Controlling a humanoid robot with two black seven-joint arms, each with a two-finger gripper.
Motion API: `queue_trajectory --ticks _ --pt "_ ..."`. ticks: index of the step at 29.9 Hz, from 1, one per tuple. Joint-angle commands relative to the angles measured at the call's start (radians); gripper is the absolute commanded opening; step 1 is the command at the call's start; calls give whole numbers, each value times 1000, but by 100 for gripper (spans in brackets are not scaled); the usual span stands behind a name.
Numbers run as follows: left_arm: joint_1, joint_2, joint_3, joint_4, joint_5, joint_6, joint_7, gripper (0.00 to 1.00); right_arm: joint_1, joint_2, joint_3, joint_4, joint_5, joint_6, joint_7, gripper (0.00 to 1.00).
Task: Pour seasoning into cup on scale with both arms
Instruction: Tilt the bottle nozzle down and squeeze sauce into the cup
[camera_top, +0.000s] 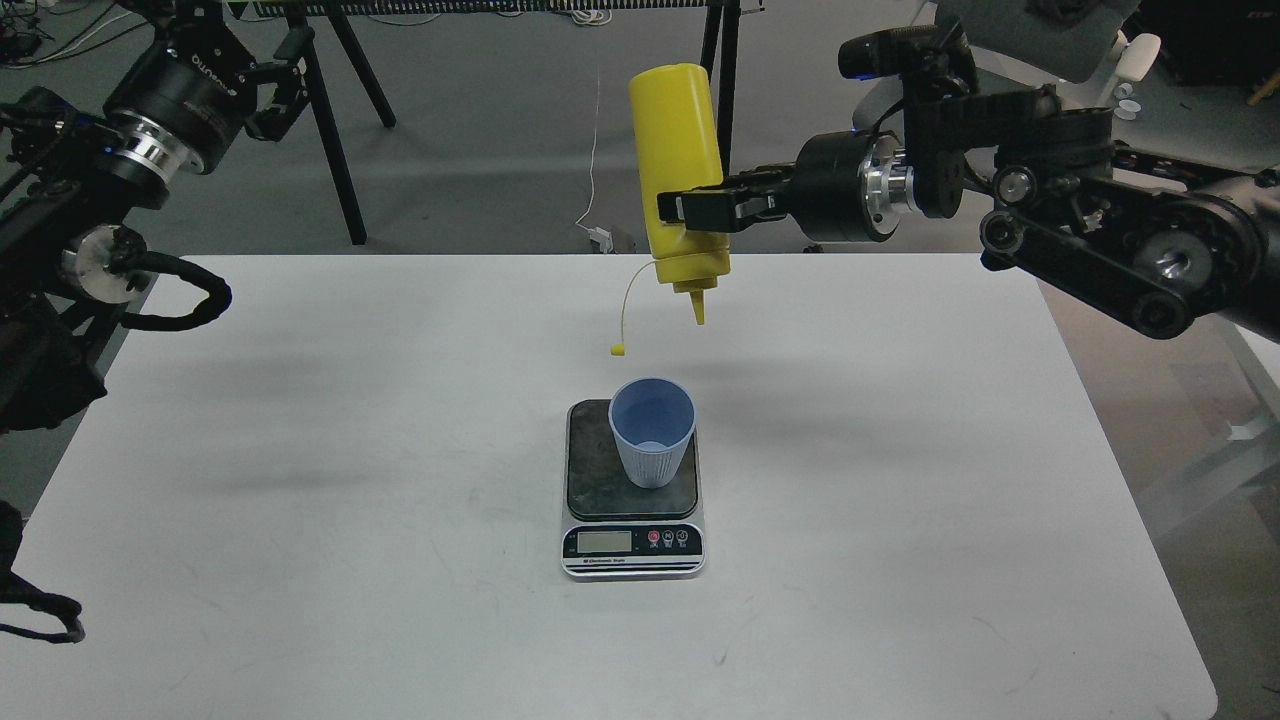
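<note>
The yellow seasoning bottle hangs upside down in the air, its nozzle pointing down, above and a little behind the cup. A small yellow tip cap dangles from it on a thin tether. My right gripper comes in from the right and is shut on the bottle's lower body. The light blue ribbed cup stands upright on the scale at the table's middle. My left gripper is raised at the far upper left, away from everything, with its fingers apart and empty.
The white table carries the scale. Black tripod legs stand behind its far edge, and a chair is at the back right. My right arm's thick links hang over the table's right rear corner.
</note>
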Motion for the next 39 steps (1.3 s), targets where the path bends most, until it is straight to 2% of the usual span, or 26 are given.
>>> queue_trajectory --ticks 1,21,30,34,39 --pt "2 -2 0 0 0 0 0 94 0 5 0 16 -25 -1 -9 56" --pt "-3 -3 3 0 0 0 0 94 -21 102 -3 19 -94 -11 -32 56" --pt "-3 -3 3 0 0 0 0 94 -52 91 29 7 -59 -11 -35 56" --pt "-4 -6 1 0 0 0 0 94 -72 62 71 -16 79 -8 -35 56" --pt "-6 -6 3 0 0 0 0 94 -78 -38 91 -25 551 31 -24 56"
